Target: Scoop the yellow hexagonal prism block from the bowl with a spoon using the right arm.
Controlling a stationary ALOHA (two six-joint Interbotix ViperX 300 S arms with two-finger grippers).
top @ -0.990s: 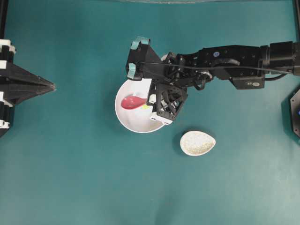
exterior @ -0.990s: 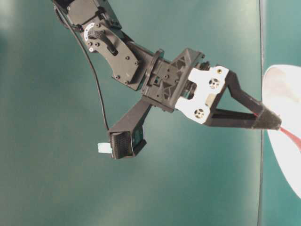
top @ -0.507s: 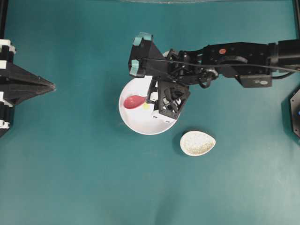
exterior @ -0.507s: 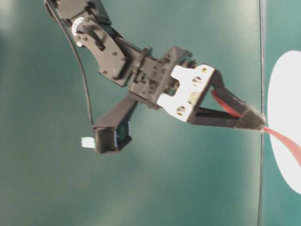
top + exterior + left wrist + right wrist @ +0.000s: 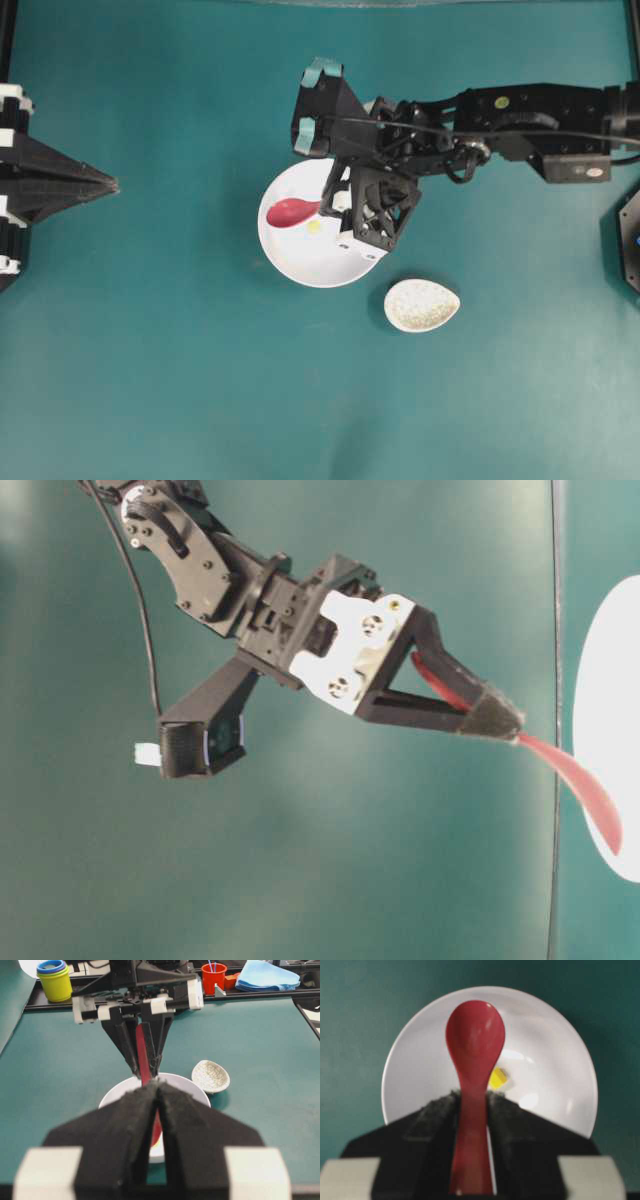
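The white bowl [image 5: 298, 258] sits mid-table. The tiny yellow block [image 5: 314, 227] lies on the bowl's floor, apart from the spoon. My right gripper [image 5: 335, 205] is shut on the handle of the pink-red spoon [image 5: 292, 211] and holds its scoop over the bowl's left half. In the right wrist view the spoon [image 5: 475, 1035] runs straight out from the gripper [image 5: 472, 1097], with the block [image 5: 498, 1078] just right of its neck in the bowl [image 5: 420, 1060]. In the table-level view the spoon [image 5: 580, 790] slopes down before the bowl [image 5: 612, 660]. My left gripper [image 5: 110, 184] is shut, empty, at the far left.
A speckled egg-shaped spoon rest [image 5: 422, 305] lies just right of and below the bowl. In the left wrist view, a yellow-and-blue cup stack [image 5: 54, 980], a red cup [image 5: 214, 977] and a blue cloth [image 5: 267, 975] stand along the far table edge.
My right arm has drawn back to the right with the spoon, and the bowl has slid a little right. The spoon has lifted. The block stays in the bowl.
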